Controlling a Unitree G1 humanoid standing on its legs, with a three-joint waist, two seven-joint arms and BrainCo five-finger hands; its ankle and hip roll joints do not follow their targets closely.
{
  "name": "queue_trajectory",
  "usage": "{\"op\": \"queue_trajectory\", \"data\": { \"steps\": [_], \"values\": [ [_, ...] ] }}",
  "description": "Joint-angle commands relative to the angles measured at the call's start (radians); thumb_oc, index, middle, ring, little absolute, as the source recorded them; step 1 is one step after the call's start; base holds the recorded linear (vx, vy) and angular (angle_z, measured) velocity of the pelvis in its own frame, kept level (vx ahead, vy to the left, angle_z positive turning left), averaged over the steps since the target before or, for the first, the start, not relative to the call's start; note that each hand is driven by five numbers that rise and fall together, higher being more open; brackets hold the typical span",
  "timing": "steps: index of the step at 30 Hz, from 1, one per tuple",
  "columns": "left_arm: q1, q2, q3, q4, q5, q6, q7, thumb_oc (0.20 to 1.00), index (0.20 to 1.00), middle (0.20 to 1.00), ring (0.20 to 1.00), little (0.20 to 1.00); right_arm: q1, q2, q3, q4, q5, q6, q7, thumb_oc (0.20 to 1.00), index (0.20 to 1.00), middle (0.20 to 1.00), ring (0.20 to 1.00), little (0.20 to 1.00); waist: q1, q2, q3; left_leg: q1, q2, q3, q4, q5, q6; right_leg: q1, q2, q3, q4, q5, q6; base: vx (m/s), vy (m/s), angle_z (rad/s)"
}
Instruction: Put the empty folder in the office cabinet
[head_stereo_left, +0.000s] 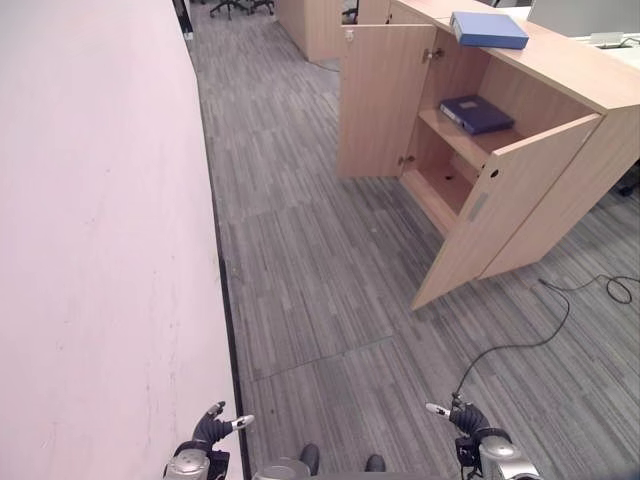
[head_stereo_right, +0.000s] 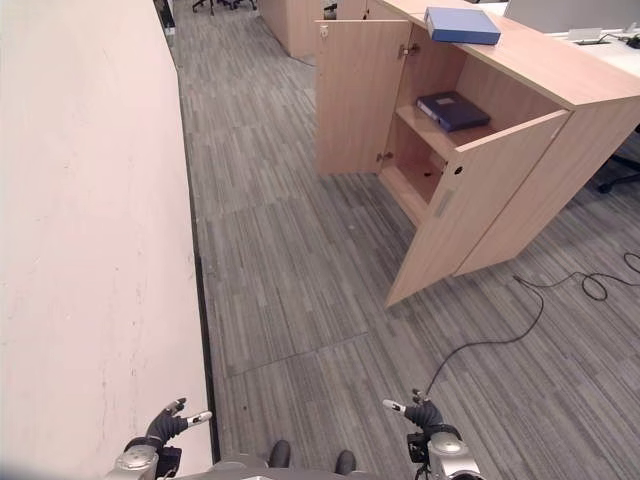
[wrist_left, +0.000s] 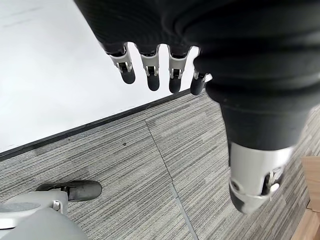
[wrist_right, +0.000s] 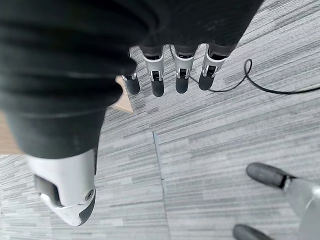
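A light wooden office cabinet (head_stereo_left: 570, 95) stands at the right with both doors swung open. On its upper shelf lies a dark blue folder (head_stereo_left: 477, 113). A lighter blue folder (head_stereo_left: 488, 29) lies flat on the cabinet's top. My left hand (head_stereo_left: 212, 430) hangs low near the wall, far from the cabinet, open and holding nothing; its fingers (wrist_left: 150, 70) are straight over the carpet. My right hand (head_stereo_left: 465, 418) is equally low on the other side, open and empty, with relaxed fingers (wrist_right: 165, 75).
A white wall (head_stereo_left: 100, 200) runs along the whole left side. The near cabinet door (head_stereo_left: 505, 215) juts out over the grey carpet; the far door (head_stereo_left: 385, 100) stands open too. Another wooden unit (head_stereo_left: 310, 25) and office chairs (head_stereo_left: 230, 8) are at the back.
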Motion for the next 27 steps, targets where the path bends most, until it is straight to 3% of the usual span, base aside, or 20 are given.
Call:
{"op": "queue_trajectory", "data": {
  "steps": [1,17,24,27],
  "values": [
    [-0.06,0.035,-0.029,0.008,-0.008,-0.035,0.002,1.0,1.0,1.0,1.0,1.0,-0.007,-0.017,0.03,-0.05,0.04,-0.028,0.001,1.0,1.0,1.0,1.0,1.0,0.009,-0.021,-0.008,0.02,0.077,-0.132,0.002,-0.123,-0.057,0.032,-0.1,-0.011,0.012,-0.069,0.103,0.0,0.0,0.0],
    [-0.068,0.034,-0.049,-0.016,-0.015,-0.033,-0.006,1.0,1.0,1.0,1.0,1.0,-0.003,-0.015,0.021,-0.017,0.054,-0.021,0.004,1.0,1.0,1.0,1.0,1.0,-0.005,-0.015,-0.007,0.01,0.084,-0.149,0.002,-0.118,-0.063,0.029,-0.09,-0.012,0.015,-0.079,0.094,0.0,-0.008,0.0],
    [-0.072,0.042,-0.035,-0.015,-0.04,-0.027,-0.008,1.0,1.0,1.0,1.0,1.0,0.005,-0.032,0.012,-0.028,0.069,-0.016,0.008,1.0,1.0,1.0,1.0,1.0,-0.014,-0.005,0.009,0.011,0.116,-0.166,0.005,-0.11,-0.088,0.021,-0.049,0.005,0.026,-0.101,0.067,0.04,-0.094,0.06],
    [-0.076,0.048,-0.033,-0.016,-0.048,-0.024,-0.009,1.0,1.0,1.0,1.0,1.0,0.003,-0.037,0.013,-0.027,0.074,-0.019,0.01,1.0,1.0,1.0,1.0,1.0,-0.012,-0.007,0.028,-0.012,0.138,-0.17,0.059,-0.119,-0.105,0.013,-0.029,0.023,0.05,-0.119,0.048,0.02,-0.102,-0.01]
  ]
}}
